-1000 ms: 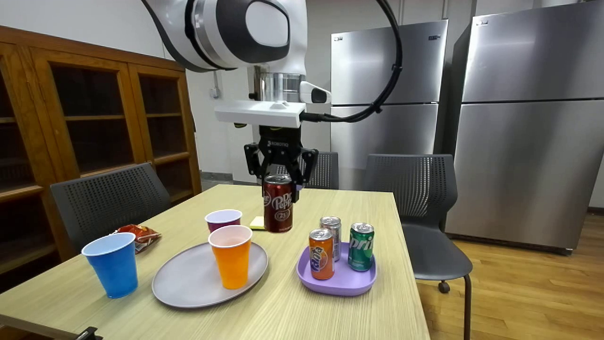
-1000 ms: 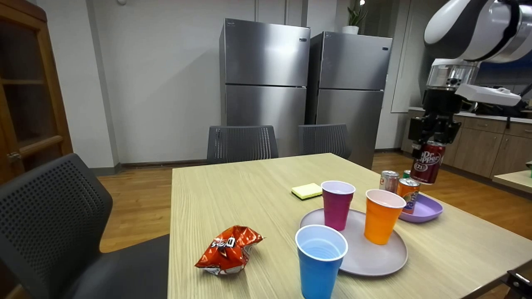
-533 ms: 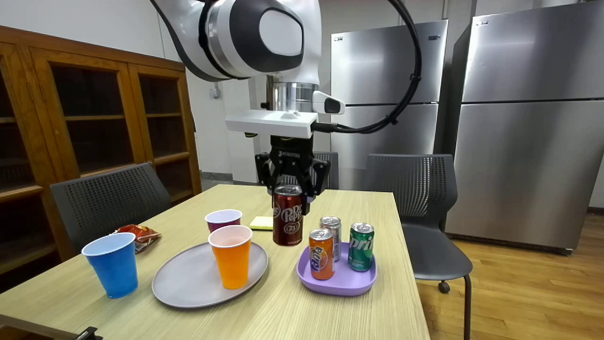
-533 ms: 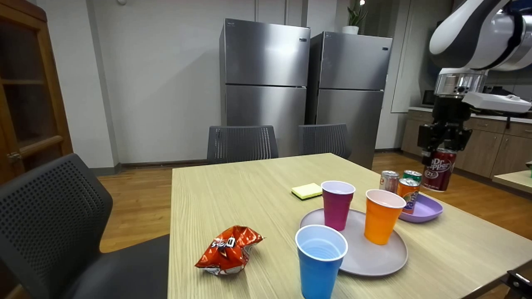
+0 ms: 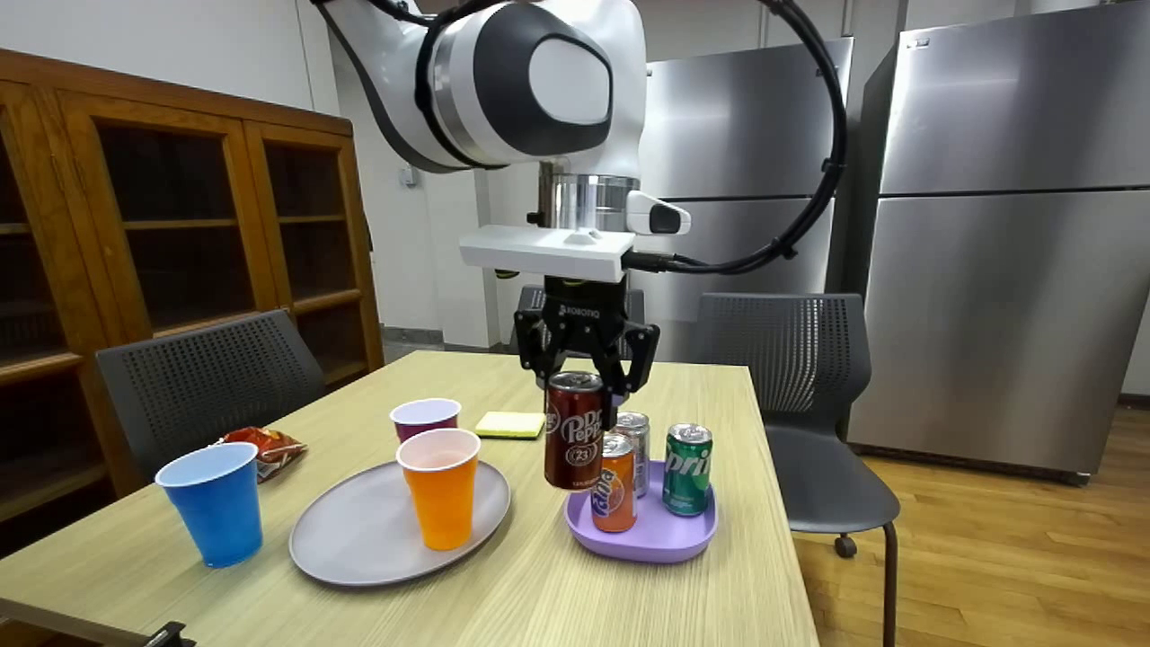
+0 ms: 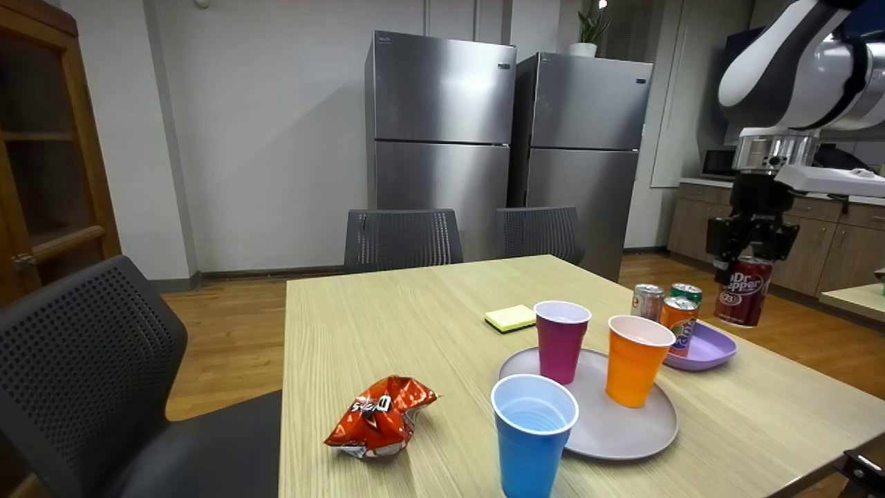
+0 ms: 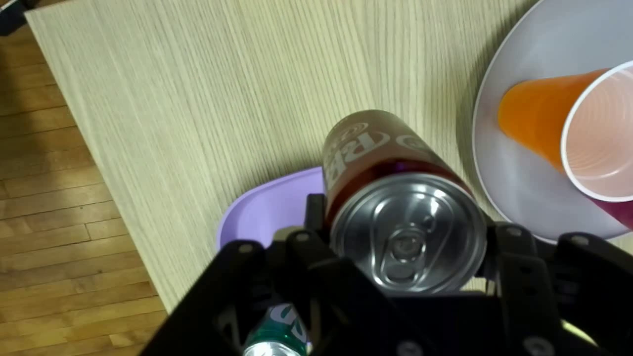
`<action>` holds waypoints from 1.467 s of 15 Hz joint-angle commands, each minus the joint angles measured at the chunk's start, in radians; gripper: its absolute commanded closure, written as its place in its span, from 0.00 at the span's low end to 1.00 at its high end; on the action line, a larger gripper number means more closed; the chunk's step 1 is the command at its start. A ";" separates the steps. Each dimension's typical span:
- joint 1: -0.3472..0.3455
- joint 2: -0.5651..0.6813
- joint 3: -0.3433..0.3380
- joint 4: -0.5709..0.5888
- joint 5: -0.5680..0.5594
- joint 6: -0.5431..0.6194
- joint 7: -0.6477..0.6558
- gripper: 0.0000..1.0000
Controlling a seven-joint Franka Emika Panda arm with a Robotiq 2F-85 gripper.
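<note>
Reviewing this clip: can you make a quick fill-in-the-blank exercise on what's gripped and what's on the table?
1. The gripper holds a dark red can labelled ____.
2. The Fanta can on the purple tray is coloured ____.
3. The orange cup stands on a round grey ____.
4. The blue cup stands directly on the ____.

Missing words: Dr Pepper; orange; plate; table.

Dark red can (image 5: pixel 573 449): "Dr Pepper" in pale script, "23" in a ring beneath; both legible in both exterior views. Black body of the pincer (image 5: pixel 578 400): "ROBOTIQ", white capitals. Orange can (image 6: pixel 679 330): "Fanta", set on a slant. Green can (image 5: pixel 686 476): "pri" clear, remainder curves out of sight. Red bag (image 6: pixel 382 418): white lettering, upside down, creased, not readable whole. Silver can (image 6: pixel 648 304), steel refrigerators (image 5: pixel 1002 288): marks too small to read.
</note>
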 commanded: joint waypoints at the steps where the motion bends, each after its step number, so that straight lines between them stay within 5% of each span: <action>1: -0.023 0.037 0.000 0.054 -0.028 -0.024 0.039 0.62; 22: -0.082 0.260 0.002 0.257 0.002 -0.018 0.047 0.62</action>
